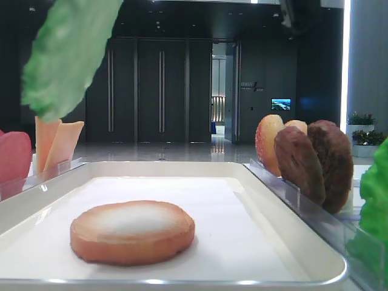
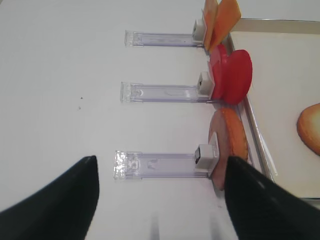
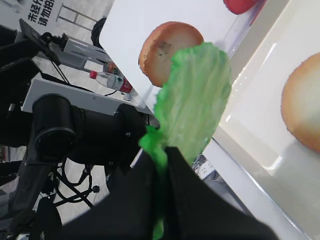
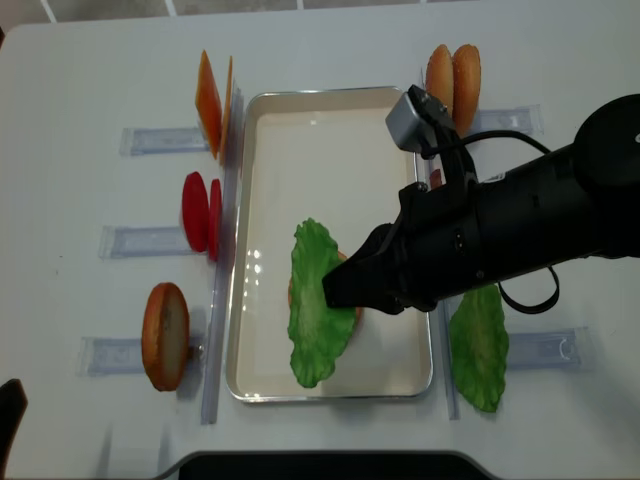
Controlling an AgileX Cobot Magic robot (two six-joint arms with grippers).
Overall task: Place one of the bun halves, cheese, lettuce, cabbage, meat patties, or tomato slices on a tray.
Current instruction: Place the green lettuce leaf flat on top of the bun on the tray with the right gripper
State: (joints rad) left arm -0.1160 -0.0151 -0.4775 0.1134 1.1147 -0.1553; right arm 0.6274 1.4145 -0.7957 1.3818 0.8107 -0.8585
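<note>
Lettuce (image 4: 316, 303) is the piece in hand: your right gripper (image 3: 161, 161) is clamped on one end of the leaf, which hangs in the air over the lower middle of the tray (image 4: 330, 110) in the overhead view, above the bun half (image 1: 132, 231) that already lies flat on the liner. I'd judge you are mid-carry, at the placing step. The next move calls for lowering the leaf until it drapes on that bun half or the liner, inside the rim, then parting the jaws; being floppy, it may cling to the fingers or fold.

Your left gripper (image 2: 160, 200) is apart and holds nothing, hovering over the table (image 2: 60, 75) at the lower left.

Count, from the overhead view:
- lettuce leaves: two, the one you hold and one (image 4: 478, 347) in a holder at lower right;
- bun halves: four, one on the tray, one (image 4: 165, 335) at lower left, two (image 4: 452, 72) at upper right;
- tomato slices (image 4: 202, 212): two, at middle left;
- cheese (image 4: 212, 100): two slices, at upper left;
- meat patties (image 1: 315, 160): two, seen in the low view at right.
</note>
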